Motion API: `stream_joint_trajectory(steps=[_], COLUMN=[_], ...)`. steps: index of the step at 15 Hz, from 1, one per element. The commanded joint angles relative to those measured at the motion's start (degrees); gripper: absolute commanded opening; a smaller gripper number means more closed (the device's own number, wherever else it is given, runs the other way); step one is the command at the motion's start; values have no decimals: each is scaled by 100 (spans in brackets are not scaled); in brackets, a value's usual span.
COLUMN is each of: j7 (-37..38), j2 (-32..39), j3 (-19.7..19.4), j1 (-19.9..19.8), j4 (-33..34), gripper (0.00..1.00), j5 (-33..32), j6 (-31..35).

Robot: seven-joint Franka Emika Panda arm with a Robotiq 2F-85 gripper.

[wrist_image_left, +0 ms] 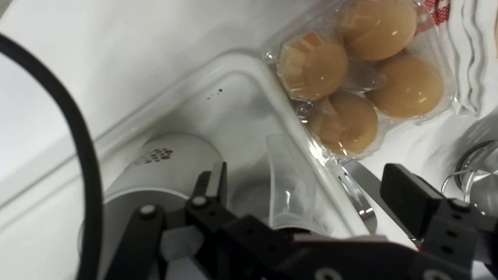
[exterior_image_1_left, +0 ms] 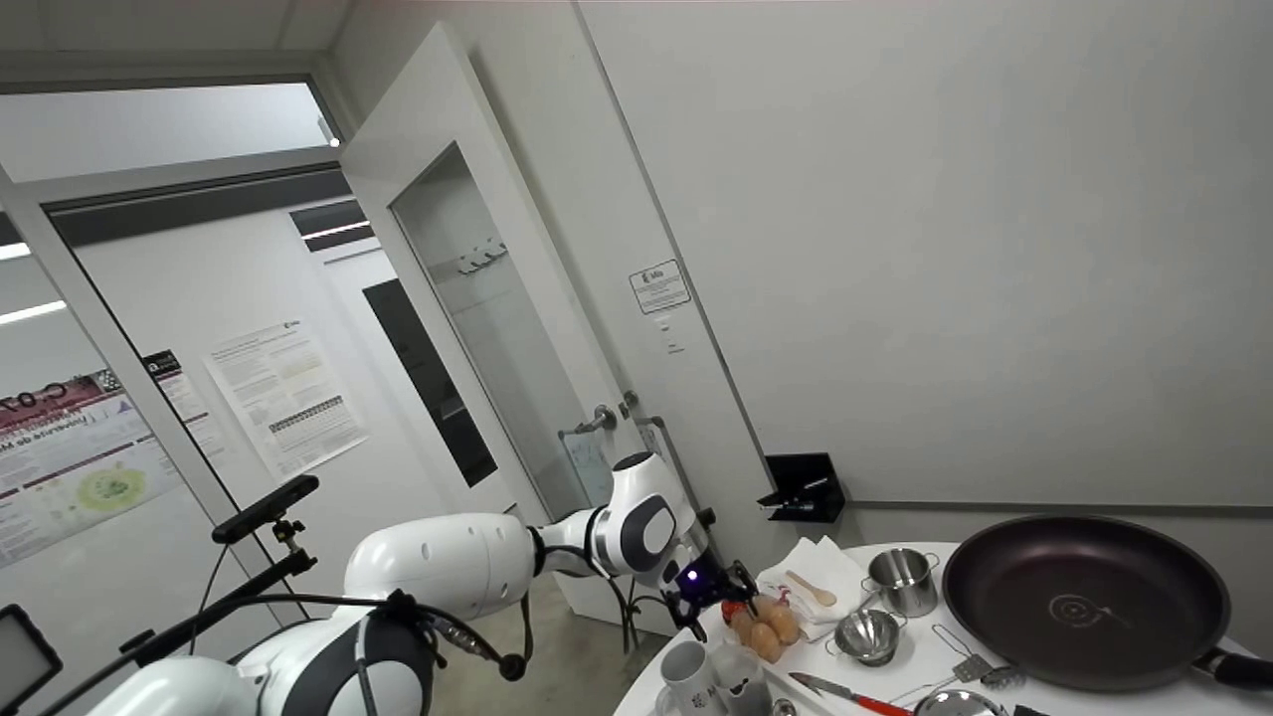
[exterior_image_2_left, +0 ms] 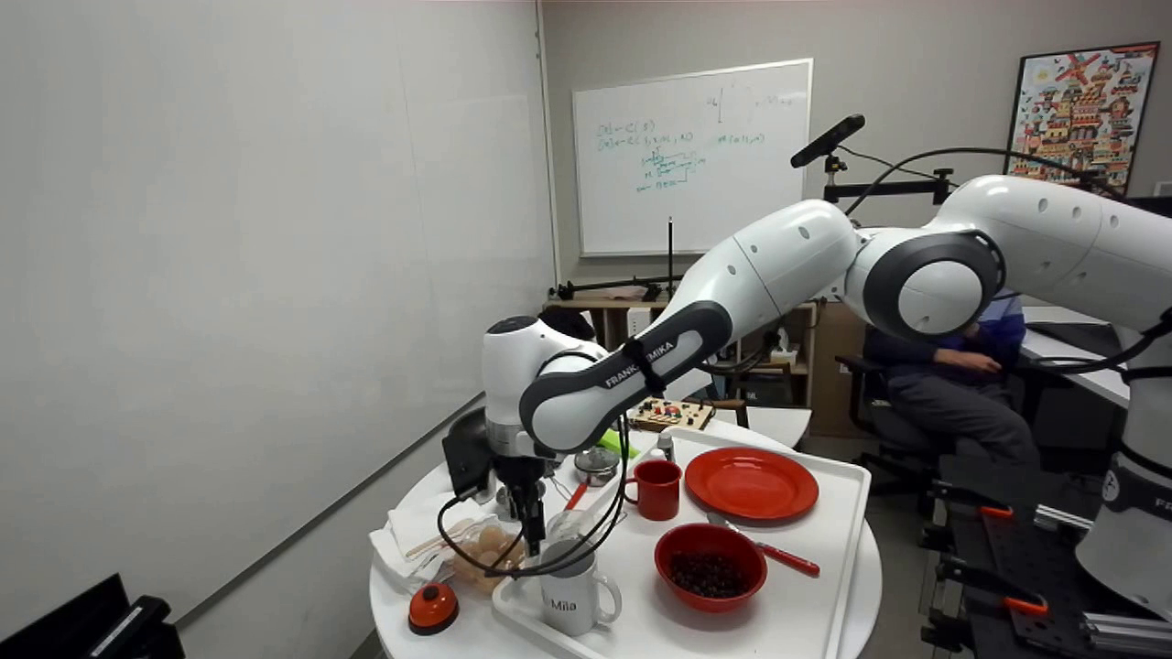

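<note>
My gripper (wrist_image_left: 309,186) stands open, its fingers wide apart and nothing gripped. Between them in the wrist view appears a clear plastic vessel (wrist_image_left: 293,175), upright in a corner of the white tray (wrist_image_left: 280,112); I cannot tell whether a finger touches it. Beside the left finger is a white mug (wrist_image_left: 171,165), marked "Mila" where it shows in an exterior view (exterior_image_2_left: 568,599). A clear pack of brown eggs (wrist_image_left: 346,120) lies just outside the tray rim. A metal blade (wrist_image_left: 365,181) runs near the right finger. In an exterior view the gripper (exterior_image_1_left: 718,612) hangs above the mugs and eggs.
A red bowl (exterior_image_2_left: 705,599) of dark round pieces, a red mug (exterior_image_2_left: 657,490) and a red plate (exterior_image_2_left: 751,485) sit on the tray. A red-black round object (exterior_image_2_left: 433,609) is near the table edge. A large pan (exterior_image_1_left: 1084,607) and steel pot (exterior_image_1_left: 903,582) stand behind. A black cable (wrist_image_left: 83,147) loops beside the gripper.
</note>
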Motion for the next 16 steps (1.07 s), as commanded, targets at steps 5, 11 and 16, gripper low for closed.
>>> stream_joint_trajectory(steps=[5,11,16], j7=[24,6,2], j2=[93,134,136], j3=[11,15,19], j1=[-117,-194,-197], j4=[-11,-22,-33], gripper=[100,72,35], j5=[51,32,31], j6=[-161,-127,-131])
